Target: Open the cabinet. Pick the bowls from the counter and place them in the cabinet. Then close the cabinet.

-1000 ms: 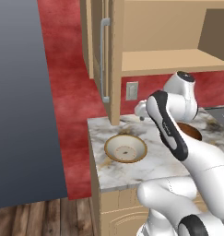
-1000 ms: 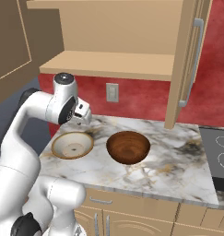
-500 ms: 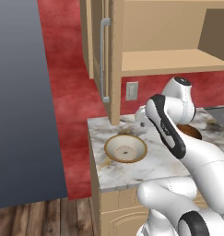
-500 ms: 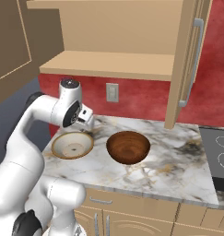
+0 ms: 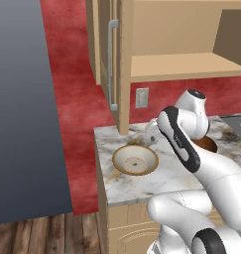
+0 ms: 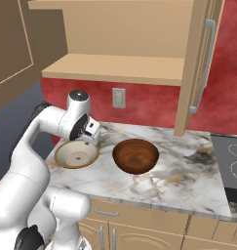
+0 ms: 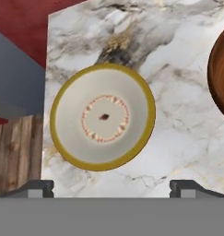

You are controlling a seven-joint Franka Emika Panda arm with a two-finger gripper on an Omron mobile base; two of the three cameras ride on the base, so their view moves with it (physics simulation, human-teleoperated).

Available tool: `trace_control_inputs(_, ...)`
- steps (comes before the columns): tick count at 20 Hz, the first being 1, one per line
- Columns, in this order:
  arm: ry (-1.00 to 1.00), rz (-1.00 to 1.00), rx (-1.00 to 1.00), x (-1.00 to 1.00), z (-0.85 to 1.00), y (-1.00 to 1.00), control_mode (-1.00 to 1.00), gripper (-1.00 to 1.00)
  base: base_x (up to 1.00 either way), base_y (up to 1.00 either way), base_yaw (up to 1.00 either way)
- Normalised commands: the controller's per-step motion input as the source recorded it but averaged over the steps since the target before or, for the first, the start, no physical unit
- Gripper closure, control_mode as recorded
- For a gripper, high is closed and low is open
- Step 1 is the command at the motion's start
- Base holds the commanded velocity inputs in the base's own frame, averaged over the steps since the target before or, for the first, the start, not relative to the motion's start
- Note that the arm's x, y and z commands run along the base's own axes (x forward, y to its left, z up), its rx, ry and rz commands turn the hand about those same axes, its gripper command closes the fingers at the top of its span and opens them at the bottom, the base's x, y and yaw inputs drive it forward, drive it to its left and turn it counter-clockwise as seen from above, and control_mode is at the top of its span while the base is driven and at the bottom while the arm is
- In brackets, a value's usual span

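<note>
Above cream bowl [image 7: 103, 117], open claw [image 6: 89, 136]

I have two bowls on the tabletop [image 6: 178, 178]: the shallow bowl [image 6: 76, 154] at its left end, the deep bowl [image 6: 135, 156] just right, apart. The cabinet [image 6: 115, 39] (doors swung open) hangs above them.

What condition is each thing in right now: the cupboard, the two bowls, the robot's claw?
cabinet: open, shelf bare where visible.
cream bowl: upright on the counter, empty, not held.
brown bowl: upright on the counter, empty, beside the cream bowl.
gripper: open, above the cream bowl, holding nothing.
</note>
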Motion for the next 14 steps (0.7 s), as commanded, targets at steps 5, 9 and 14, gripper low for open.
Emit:
trace_control_inputs(5, 0.0, -0.04, 0.02, 0.0, -0.26, 0.0, -1.0, -1.0, 0.0, 0.0, 0.0)
trace_control_inputs(9, 0.0, -0.04, 0.0, 0.0, -0.29, 0.0, -1.0, -1.0, 0.0, 0.0, 0.0)
trace_control_inputs(14, 0.0, -0.04, 0.0, 0.0, -0.28, 0.0, -1.0, -1.0, 0.0, 0.0, 0.0)
